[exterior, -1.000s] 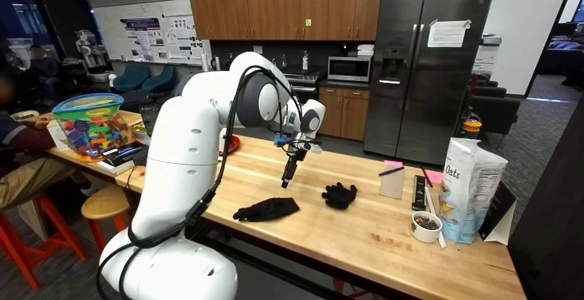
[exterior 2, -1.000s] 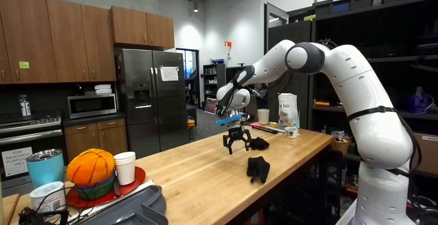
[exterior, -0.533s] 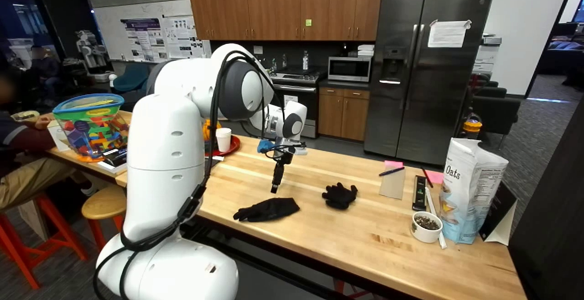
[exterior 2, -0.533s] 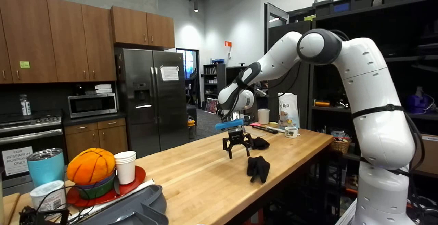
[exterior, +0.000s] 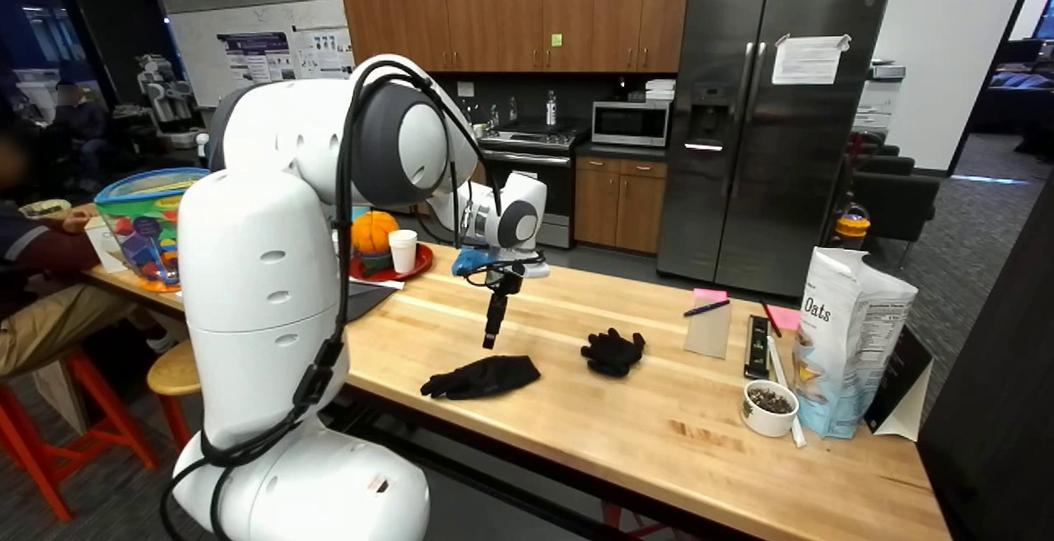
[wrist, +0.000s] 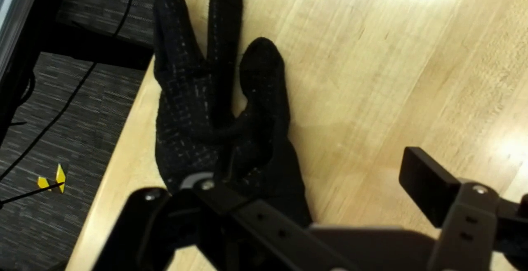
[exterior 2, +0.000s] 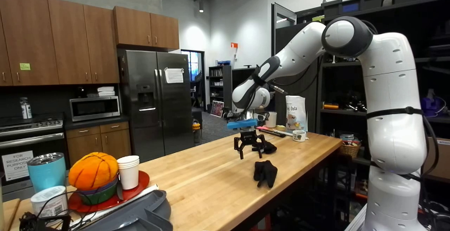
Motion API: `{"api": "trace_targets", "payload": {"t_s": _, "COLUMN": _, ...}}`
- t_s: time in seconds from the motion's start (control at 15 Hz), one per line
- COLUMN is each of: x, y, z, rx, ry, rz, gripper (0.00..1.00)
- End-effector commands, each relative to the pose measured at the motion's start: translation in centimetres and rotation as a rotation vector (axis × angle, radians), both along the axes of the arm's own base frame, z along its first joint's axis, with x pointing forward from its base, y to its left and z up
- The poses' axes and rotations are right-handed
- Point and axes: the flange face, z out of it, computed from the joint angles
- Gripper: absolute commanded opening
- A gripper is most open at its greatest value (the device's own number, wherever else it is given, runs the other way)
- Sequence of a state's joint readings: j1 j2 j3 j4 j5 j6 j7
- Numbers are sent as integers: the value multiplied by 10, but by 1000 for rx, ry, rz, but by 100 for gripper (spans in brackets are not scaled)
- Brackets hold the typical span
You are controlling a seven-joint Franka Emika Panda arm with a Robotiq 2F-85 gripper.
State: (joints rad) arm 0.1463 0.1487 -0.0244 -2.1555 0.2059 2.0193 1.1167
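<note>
In an exterior view it's across the pale wooden table [exterior: 626,409] from my long edge; in an exterior view, lengthwise past the round red plate [exterior 2: 143,181]. Both catch the black cloth glove [wrist: 194,126] my downward wrist cam crowds.

We've got our white-and-grey jointed arm [exterior 2: 391,87] arched high, our black two-finger gripper [exterior 2: 251,156] pointing down, jaws wide apart.

On the wooden table [exterior: 642,426], a flattened black glove [exterior: 482,378] is laid near the edge, apart from a bunched black glove [exterior: 613,353]. Toward one end an oats bag [exterior: 848,352], a white bowl [exterior: 767,426] and a cardboard piece [exterior: 706,337] are set; toward the other, a red plate [exterior 2: 141,182].
</note>
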Motion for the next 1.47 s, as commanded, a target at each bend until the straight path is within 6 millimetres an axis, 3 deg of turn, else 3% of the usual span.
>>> {"api": "trace_targets", "payload": {"t_s": 0.0, "x": -25, "y": -1, "z": 3, "rx": -25, "ry": -30, "rz": -18, "gripper": 100}}
{"api": "trace_targets", "payload": {"t_s": 0.73, "x": -61, "y": -2, "z": -8, "rx": -21, "ry": -21, "rz": -20, "gripper": 100}}
{"api": "trace_targets", "payload": {"t_s": 1.07, "x": -71, "y": -17, "z": -15, "rx": -8, "ry": 5, "rz": -45, "gripper": 100}}
{"api": "trace_targets", "payload": {"t_s": 1.13, "x": -72, "y": -22, "z": -15, "rx": -4, "ry": 8, "rz": -55, "gripper": 94}}
{"api": "trace_targets", "payload": {"t_s": 1.2, "x": -72, "y": -31, "z": -14, "rx": -1, "ry": 6, "rz": -72, "gripper": 74}}
{"api": "trace_targets", "payload": {"t_s": 1.4, "x": -71, "y": -54, "z": -6, "rx": 8, "ry": -12, "rz": -121, "gripper": 54}}
